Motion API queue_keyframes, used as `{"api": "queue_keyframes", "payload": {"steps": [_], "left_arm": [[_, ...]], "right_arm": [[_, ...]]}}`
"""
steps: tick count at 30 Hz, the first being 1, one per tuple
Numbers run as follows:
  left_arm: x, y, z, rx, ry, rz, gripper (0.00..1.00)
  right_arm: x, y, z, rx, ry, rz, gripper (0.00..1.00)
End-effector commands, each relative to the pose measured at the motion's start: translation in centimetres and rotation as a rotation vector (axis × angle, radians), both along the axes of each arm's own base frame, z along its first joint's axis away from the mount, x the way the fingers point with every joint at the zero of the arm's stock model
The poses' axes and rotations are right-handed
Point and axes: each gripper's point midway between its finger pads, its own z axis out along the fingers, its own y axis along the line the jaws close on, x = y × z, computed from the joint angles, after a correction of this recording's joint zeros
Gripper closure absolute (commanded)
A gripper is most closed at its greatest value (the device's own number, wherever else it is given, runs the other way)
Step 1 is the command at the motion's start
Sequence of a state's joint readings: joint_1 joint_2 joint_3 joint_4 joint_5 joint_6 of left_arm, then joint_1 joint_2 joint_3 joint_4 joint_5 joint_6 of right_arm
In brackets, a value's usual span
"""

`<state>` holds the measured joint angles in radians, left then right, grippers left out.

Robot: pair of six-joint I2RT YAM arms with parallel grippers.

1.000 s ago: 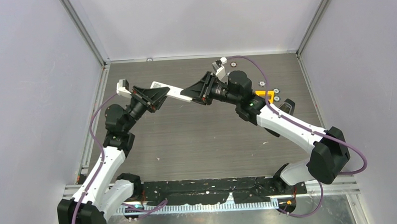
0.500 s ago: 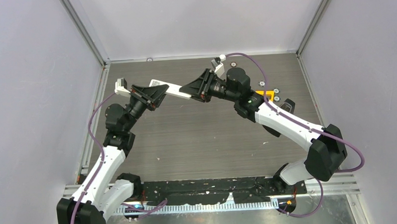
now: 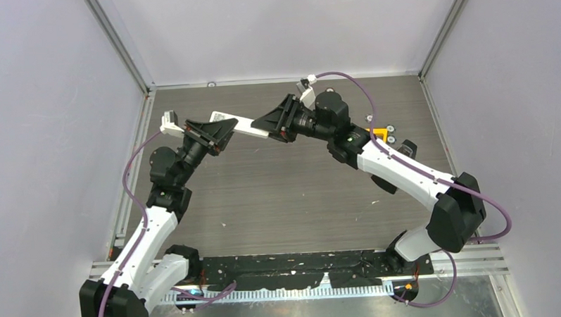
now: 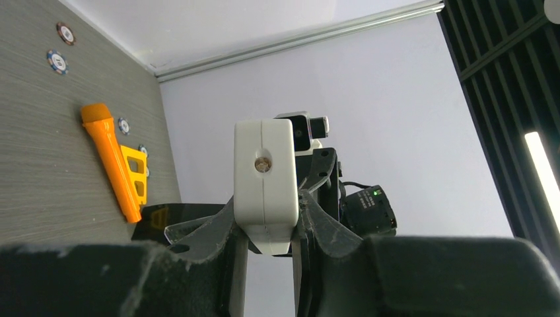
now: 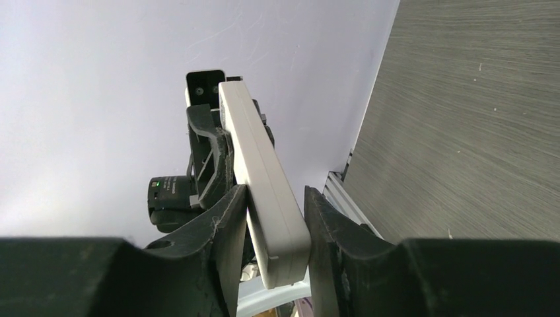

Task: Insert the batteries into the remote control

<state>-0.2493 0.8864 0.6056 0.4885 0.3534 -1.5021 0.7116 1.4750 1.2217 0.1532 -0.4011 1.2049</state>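
The remote control (image 3: pixel 245 126), a slim white bar, hangs in the air over the back of the table, held at its left end. My left gripper (image 3: pixel 226 129) is shut on its left end, and in the left wrist view the end face (image 4: pixel 265 173) sits clamped between the fingers (image 4: pixel 218 228). My right gripper (image 3: pixel 262 124) is opening to let go of its right end, and in the right wrist view the bar (image 5: pixel 259 158) runs away from the jaws towards the other gripper. The batteries are not in view.
An orange flashlight (image 3: pixel 375 134) lies at the back right, also visible in the left wrist view (image 4: pixel 112 158). Small round discs (image 3: pixel 391 130) lie around it. A black object (image 3: pixel 408 151) sits just right of it. Walls close in the table on three sides.
Both grippers, with the remote between them, have moved slightly towards the back left. The right arm has stretched further back.
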Motion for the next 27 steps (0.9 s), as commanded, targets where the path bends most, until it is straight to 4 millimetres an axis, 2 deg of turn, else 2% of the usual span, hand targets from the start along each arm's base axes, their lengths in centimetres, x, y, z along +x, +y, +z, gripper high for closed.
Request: {"api": "queue_keyframes", "payload": {"steps": [1,11,21,27], "left_arm": [[-7.6,-5.0,3.8,0.058,-0.237,-0.363,1.00],[-7.6,-5.0,3.9,0.062,-0.242,-0.359,1.00],[-6.7,-4.5,3.5,0.135,-0.238,-0.286,1.00],[-5.9,-3.6,2.4,0.187,-0.224,-0.231,1.00]], "right_arm": [[-0.1,2.5,-2.7,-0.072,0.036,-0.018,0.59],[-0.2,2.8,-3.6,-0.092,0.046,-0.012,0.57],[-0.8,2.2,-2.5,-0.097,0.001,-0.002,0.38],[-1.8,-0.1,-1.0,-0.087,-0.059,-0.021,0.22]]}}
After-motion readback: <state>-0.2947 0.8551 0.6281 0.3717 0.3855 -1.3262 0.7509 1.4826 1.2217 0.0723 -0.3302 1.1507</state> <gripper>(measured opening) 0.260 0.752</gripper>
